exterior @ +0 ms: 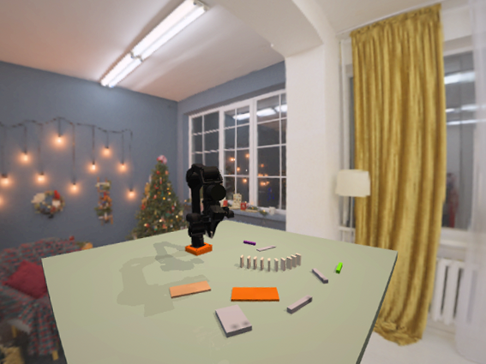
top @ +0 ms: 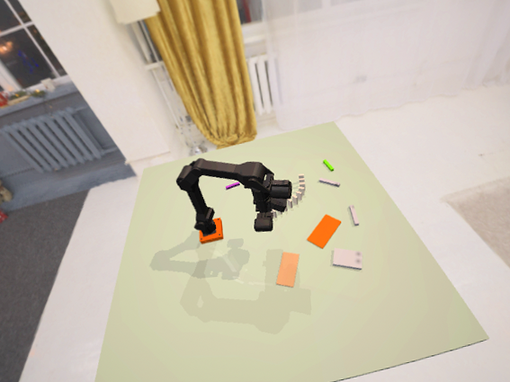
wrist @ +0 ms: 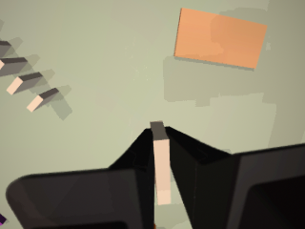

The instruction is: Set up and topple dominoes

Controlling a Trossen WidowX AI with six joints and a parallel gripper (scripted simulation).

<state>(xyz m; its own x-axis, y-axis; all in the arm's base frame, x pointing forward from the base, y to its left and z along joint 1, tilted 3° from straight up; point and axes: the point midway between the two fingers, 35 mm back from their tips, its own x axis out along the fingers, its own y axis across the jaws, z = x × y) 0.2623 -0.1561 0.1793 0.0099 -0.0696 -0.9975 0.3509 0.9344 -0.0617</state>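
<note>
My gripper (wrist: 157,134) (exterior: 211,236) is shut on a domino (wrist: 162,167), whose long pale face and dark end show between the fingers in the wrist view. The gripper is raised above the table, and the body of the arm hides its fingertips in the top view. A curved row of standing pale dominoes (exterior: 269,264) (top: 295,199) lies ahead of the arm. Its nearer end is partly hidden by the gripper in the top view. Several of its dominoes (wrist: 35,102) show upright at the upper left of the wrist view, apart from the held one.
A light orange plate (top: 287,269) (exterior: 190,289) (wrist: 220,40), a bright orange plate (top: 324,230) (exterior: 255,293) and a pinkish-grey block (top: 345,258) (exterior: 232,319) lie to one side of the row. Grey bars (top: 353,215) (exterior: 266,248), a green bar (top: 327,165) (exterior: 339,267) and a purple bar (top: 232,185) (exterior: 249,242) lie around.
</note>
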